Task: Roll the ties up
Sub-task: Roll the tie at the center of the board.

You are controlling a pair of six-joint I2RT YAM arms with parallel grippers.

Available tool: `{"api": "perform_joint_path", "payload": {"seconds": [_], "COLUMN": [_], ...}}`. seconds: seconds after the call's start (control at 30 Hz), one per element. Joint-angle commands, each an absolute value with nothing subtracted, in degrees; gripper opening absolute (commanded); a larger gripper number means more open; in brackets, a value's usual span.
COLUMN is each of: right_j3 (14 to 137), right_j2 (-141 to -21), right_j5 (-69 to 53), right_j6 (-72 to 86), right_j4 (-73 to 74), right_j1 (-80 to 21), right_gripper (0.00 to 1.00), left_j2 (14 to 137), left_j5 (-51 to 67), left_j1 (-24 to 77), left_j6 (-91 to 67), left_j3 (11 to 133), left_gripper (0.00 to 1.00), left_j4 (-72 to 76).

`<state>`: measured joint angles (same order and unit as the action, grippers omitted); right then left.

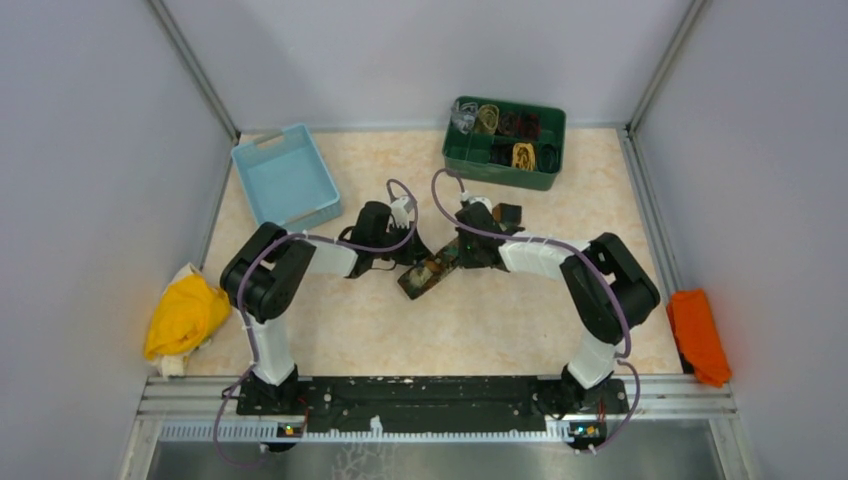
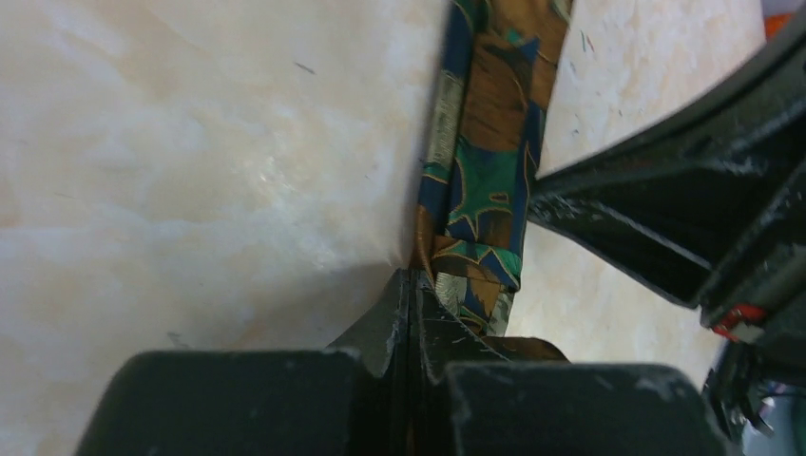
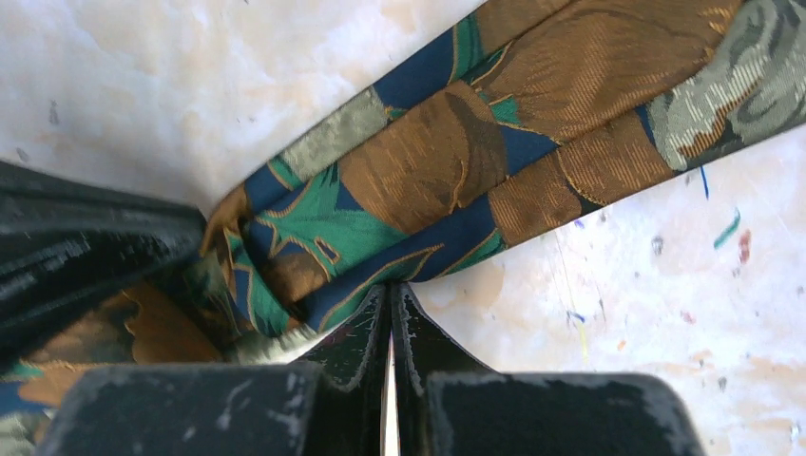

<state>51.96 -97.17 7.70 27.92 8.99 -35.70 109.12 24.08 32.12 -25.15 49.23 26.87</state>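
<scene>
Centrally on the pale marbled worktop [image 1: 480,320] lay the patterned tie [image 1: 424,277], dark brown and navy with gold-orange and teal shapes, a short diagonal strip with both arms bent in over it. The left gripper [image 1: 408,256] came at it from the left and the right gripper [image 1: 455,254] from the right, the two nearly meeting above the fabric. In the left wrist view the left gripper [image 2: 411,285] had its jaws pressed together, clamped on the near end of the tie [image 2: 485,142], which ran away from them flat on the worktop; the black body of the right gripper [image 2: 684,218] sat just beside it. In the right wrist view the right gripper [image 3: 392,294] had its jaws drawn to a hairline slit, nipping the lower edge of the tie [image 3: 447,152] where the cloth folded over itself, with the left gripper [image 3: 86,247] touching the fold. At the far edge stood a green bin [image 1: 500,172] holding rolled ties [image 1: 523,153], well apart from an empty blue tray [image 1: 287,178]. A yellow cloth [image 1: 185,315] lay off the left edge and an orange cloth [image 1: 698,335] off the right
</scene>
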Motion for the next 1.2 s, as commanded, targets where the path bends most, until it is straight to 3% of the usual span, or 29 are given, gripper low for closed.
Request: {"api": "perform_joint_path", "payload": {"seconds": [0.0,0.27,0.43,0.53,0.73,0.93,1.17], "right_j3": [52.6,49.8,47.5,47.7,48.3,50.8,57.3], "right_j2": [-103.5,-97.8,-87.9,-80.7,-71.7,-73.8,-85.3], "right_j5": [8.4,8.5,14.2,19.7,20.5,18.8,23.6], "right_j6": [24.8,23.4,18.9,15.9,12.7,7.6,-1.5], "right_j4": [15.7,16.0,18.3,20.6,19.3,15.3,12.9], "right_j1": [-35.3,-35.4,-38.4,-43.9,-53.2,-60.0,-66.8], "right_gripper": [0.00,0.00,0.07,0.28,0.55,0.68,0.78], "left_j2": [108.1,106.4,100.0,90.8,66.3,46.0,36.7], "left_j5": [29.3,19.7,12.4,3.9,-8.1,-11.2,-14.6], "left_j1": [32.6,31.6,26.9,26.6,27.3,27.6,27.5], "left_j6": [-26.9,-23.2,-27.1,-28.5,-32.8,-34.1,-32.4], "left_j3": [46.7,47.9,45.2,41.0,34.2,29.3,28.7], "left_gripper": [0.00,0.00,0.00,0.00,0.00,0.00,0.00], "left_j4": [31.0,22.9,21.3,18.1,6.0,-2.3,-6.6]}}
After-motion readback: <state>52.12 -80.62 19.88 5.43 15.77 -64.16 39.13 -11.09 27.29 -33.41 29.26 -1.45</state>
